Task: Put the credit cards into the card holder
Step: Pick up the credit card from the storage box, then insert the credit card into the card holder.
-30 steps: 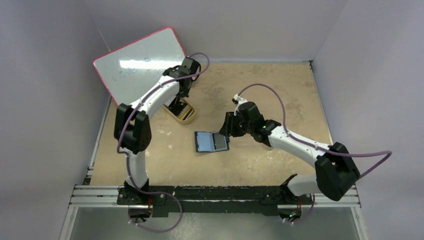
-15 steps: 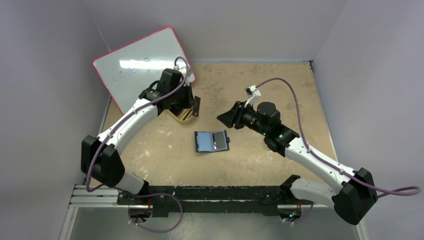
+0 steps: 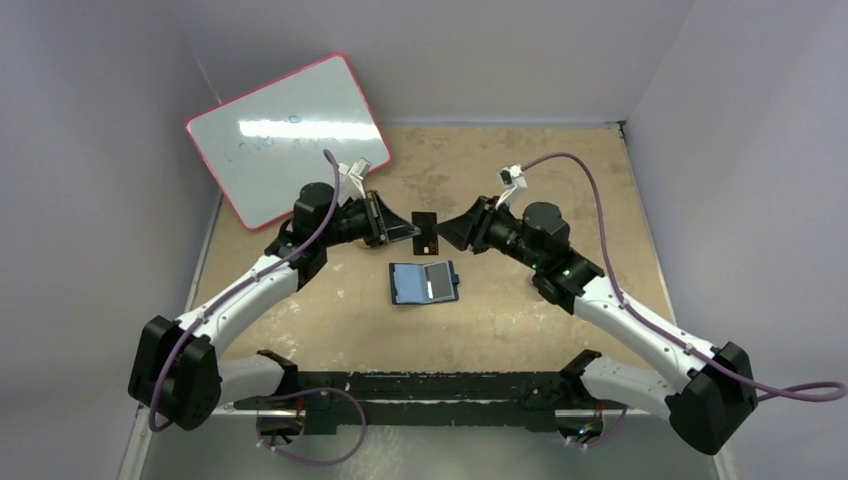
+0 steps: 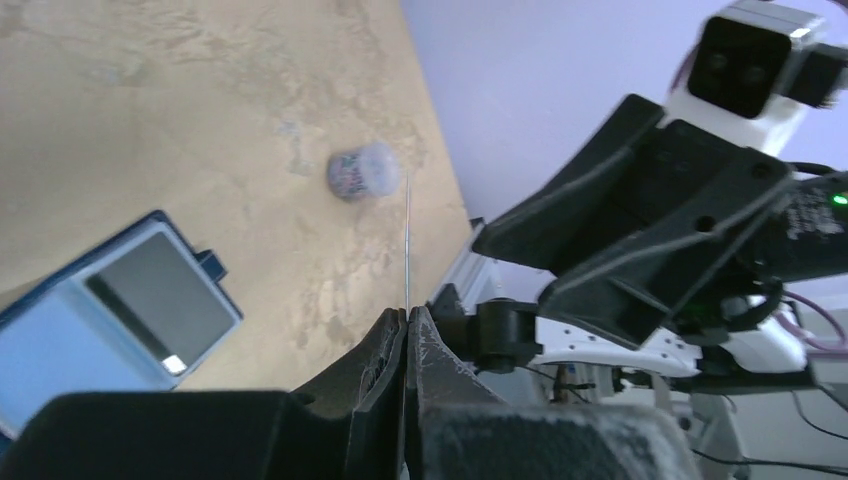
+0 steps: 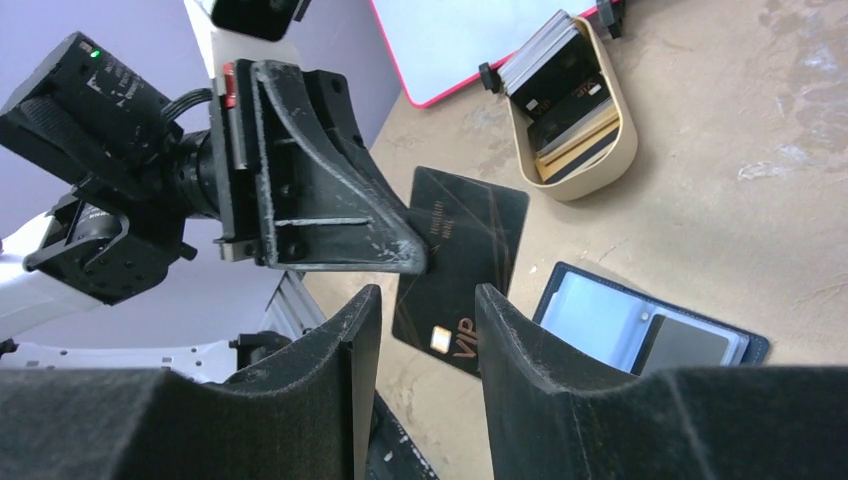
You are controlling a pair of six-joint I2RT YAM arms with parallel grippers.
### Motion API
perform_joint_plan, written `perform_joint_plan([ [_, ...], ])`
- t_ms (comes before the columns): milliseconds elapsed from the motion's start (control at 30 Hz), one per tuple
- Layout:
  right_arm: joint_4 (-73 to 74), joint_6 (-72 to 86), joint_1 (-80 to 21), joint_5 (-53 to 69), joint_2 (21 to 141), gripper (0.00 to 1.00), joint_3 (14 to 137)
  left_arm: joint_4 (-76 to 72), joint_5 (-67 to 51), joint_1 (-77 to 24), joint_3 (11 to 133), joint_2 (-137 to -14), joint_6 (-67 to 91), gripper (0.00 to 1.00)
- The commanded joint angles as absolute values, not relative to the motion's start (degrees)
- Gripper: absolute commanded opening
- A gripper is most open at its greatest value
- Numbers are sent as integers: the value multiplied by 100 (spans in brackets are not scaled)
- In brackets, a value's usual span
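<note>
left gripper: clamped on a black credit card, held in the air above the table middle
right gripper: jaws apart, tips just beside that card
card holder: open flat at the table middle, grey card in its right half
gold oval tin: holds stacked cards, beside the whiteboard

Glossy dark credit card, shiny-pocketed card holder, rough mottled wooden table.
</note>
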State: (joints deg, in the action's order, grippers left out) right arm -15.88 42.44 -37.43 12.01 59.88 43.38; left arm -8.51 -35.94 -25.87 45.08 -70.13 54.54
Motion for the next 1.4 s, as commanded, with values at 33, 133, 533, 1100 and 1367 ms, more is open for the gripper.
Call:
perform_joint_plan([
  [33, -1690, 4284, -3701, 1451, 6150, 43, 4804, -2117, -3925, -2549, 4256, -6492, 6291, 0],
  [133, -1566, 4245, -3668, 1374, 6152, 43, 4860, -2070, -3792, -2549, 4152, -6317, 6326, 0],
  [533, -2184, 4460, -3605, 2187, 6152, 35, 4659, -3108, -3830, -2549, 3776, -6323, 7069, 0],
  [1100, -2199, 4392, -3502, 2032, 6047, 0, 4347, -967, -3002, -2550, 3964, -6226, 5963, 34],
  [1367, -2018, 4224, -3479, 1774, 6404, 0, 4079, 687, -1778, -2550, 3878, -6296, 4989, 42],
])
